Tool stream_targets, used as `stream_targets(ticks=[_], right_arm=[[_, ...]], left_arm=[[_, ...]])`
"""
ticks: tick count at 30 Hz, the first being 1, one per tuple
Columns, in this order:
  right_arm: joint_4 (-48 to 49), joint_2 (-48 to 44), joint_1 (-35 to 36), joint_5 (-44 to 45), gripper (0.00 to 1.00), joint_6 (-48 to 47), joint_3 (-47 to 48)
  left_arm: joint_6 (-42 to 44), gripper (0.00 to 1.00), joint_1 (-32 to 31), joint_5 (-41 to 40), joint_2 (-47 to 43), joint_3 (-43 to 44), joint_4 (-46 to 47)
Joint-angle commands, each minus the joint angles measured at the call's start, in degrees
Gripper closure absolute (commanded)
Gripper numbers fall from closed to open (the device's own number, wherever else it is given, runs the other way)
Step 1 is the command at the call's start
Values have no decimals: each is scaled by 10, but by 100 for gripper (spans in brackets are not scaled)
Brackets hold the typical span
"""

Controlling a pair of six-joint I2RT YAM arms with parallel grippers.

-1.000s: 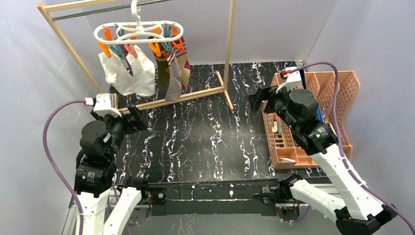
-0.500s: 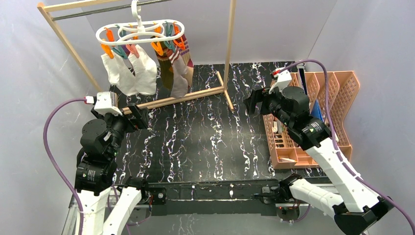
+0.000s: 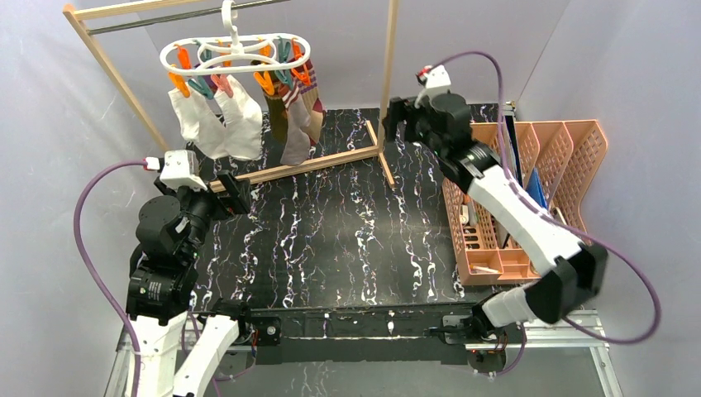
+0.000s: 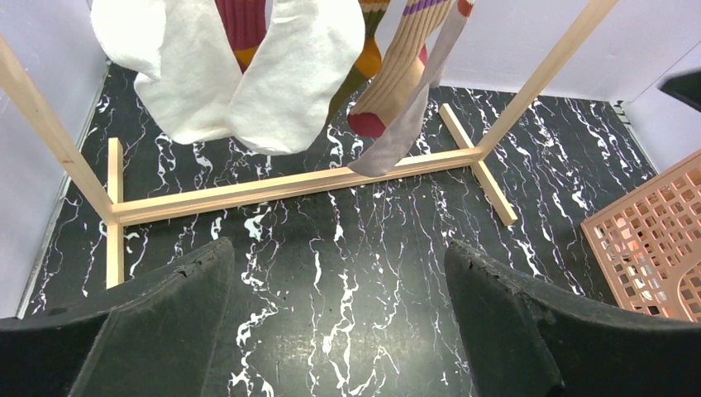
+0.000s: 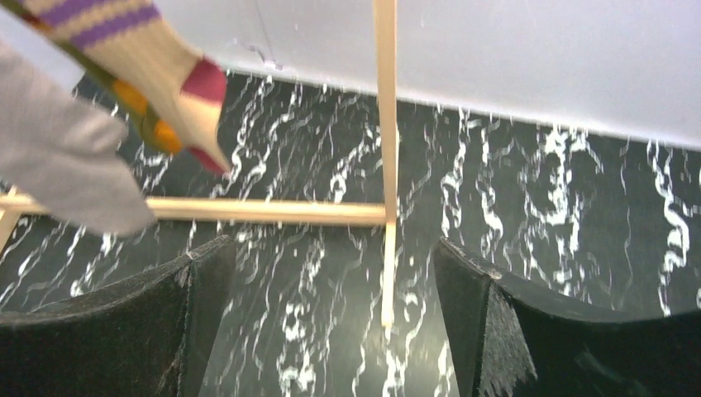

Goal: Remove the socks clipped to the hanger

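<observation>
**Chief risks: striking the rack post, or dragging the hanger off its rail**

Pegged at upper left of the overhead view: the socks (image 3: 240,124), two white on the left, striped ones and a pale grey one bunched to their right. All dangling from the hanger (image 3: 236,51), itself hooked over the top rail of the wooden rack (image 3: 289,169), so probably free to swing and tilt. None removed yet, by the look of it.

Just right of the rack's upright post, at upper centre, the right gripper (image 3: 398,120): spread wide, empty. Seen from its own wrist, post dead ahead, striped sock toes off to the upper left. At mid left, below the white socks and near the bottom rail, the left gripper (image 3: 236,192): likewise spread wide, empty.

Likely trouble:
- Clipping the post on a straight reach from the right.
- Tugging hard against a tight peg, unhooking the hanger or tipping the light rack.
- Pinching two overlapping socks at once.
- Closing on a peg rather than fabric.
</observation>
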Motion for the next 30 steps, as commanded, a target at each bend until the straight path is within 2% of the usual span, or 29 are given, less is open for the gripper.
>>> stream_targets(ticks=[1,10,15,25,30], right_arm=[[87,84,2,19,4,-46,113],[156,224,1,90,5,-133,236],[189,266,-2,111,8,-178,266],[215,332,-23,108,40,-203,319],[212,362,-38,106,51,-199,347]], left_arm=[[12,5,-5,-6,11,31,17],[18,5,-14,-8,29,59,21],[18,5,-16,-6,36,69,26],[24,5,-20,-12,44,69,33],[32,5,-25,-21,50,71,35]])
